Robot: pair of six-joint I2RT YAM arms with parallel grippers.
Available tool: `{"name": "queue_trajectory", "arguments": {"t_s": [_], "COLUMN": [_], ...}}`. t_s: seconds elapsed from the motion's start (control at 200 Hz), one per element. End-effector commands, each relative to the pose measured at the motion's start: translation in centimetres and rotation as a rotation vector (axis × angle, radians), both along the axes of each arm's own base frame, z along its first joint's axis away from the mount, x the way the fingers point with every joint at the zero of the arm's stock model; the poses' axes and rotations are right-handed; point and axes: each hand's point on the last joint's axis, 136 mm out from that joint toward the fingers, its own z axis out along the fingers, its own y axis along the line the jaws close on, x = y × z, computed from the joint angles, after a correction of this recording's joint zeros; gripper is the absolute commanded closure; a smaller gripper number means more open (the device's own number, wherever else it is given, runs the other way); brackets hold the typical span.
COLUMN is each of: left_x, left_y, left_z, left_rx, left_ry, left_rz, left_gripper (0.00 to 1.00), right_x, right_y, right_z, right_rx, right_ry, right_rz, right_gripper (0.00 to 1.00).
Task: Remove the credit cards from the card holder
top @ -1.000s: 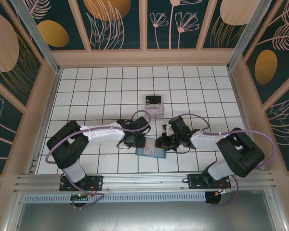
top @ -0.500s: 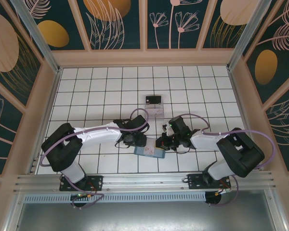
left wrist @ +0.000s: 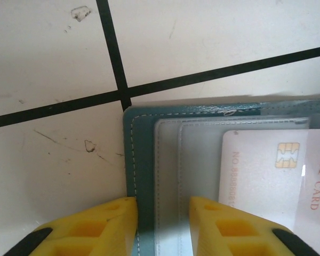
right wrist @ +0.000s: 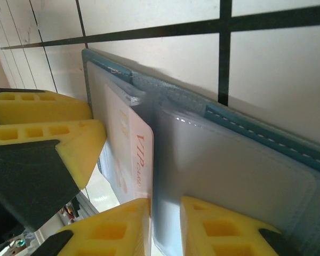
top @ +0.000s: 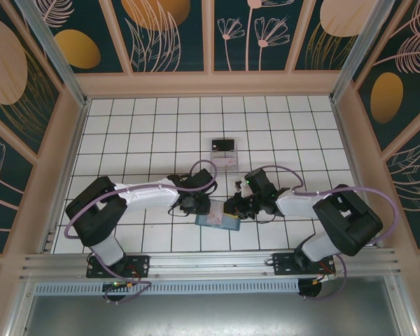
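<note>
Enclosure: teal wall panels with pale floral print around a white tiled table (top: 126, 140) with black grid lines.
Card holder (top: 218, 221): teal, lying open and flat on the tiles at the 6 o'clock side of the table, between the two wrists; clear sleeves face up.
Pale card (left wrist: 256, 176): whitish with a gold chip and reddish "VIP CARD" lettering; tucked in a clear sleeve, with its lettered end sticking out past the sleeve edge.
Dark card (top: 225, 145): lies in a clear tray (top: 224, 162), at 12 o'clock from the holder and well apart from it.
Left gripper (left wrist: 162, 205): jaws apart by a moderate gap, tips over the holder's 9 o'clock end; the stitched teal border and the first sleeve edge run between them. Nothing is clamped.
Right gripper (right wrist: 164, 205): jaws parted only narrowly, at the holder's middle, by the fold. The pale card's corner meets one tip, and clear sleeve shows between the tips.
Left fingers (right wrist: 48, 109), right wrist view: at 9 o'clock, just beside the pale card.
</note>
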Motion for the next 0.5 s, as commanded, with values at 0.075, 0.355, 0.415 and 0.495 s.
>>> {"name": "queue_trajectory", "arguments": {"t_s": [0.075,0.355,0.415,0.495], "left_x": [-1.7,-1.8,-1.8,-1.8], "left_y": [1.6,1.7,1.7,1.9], "left_z": [-2.9,-2.9,-2.9,-2.8], "left_rx": [0.073,0.073,0.073,0.078], "left_ry": [0.075,0.079,0.079,0.075], "left_rz": [-0.009,-0.008,-0.007,-0.005], "left_gripper": [0.68,0.69,0.69,0.69], "right_x": [0.2,0.3,0.3,0.3], "right_y": [0.6,1.8,1.8,1.6], "right_z": [-0.3,0.2,0.1,0.0], "right_rx": [0.017,0.04,0.037,0.022], "right_ry": [0.013,0.007,0.009,0.006], "right_rz": [0.001,0.016,0.017,0.011], "right_gripper": [0.77,0.79,0.82,0.9]}}
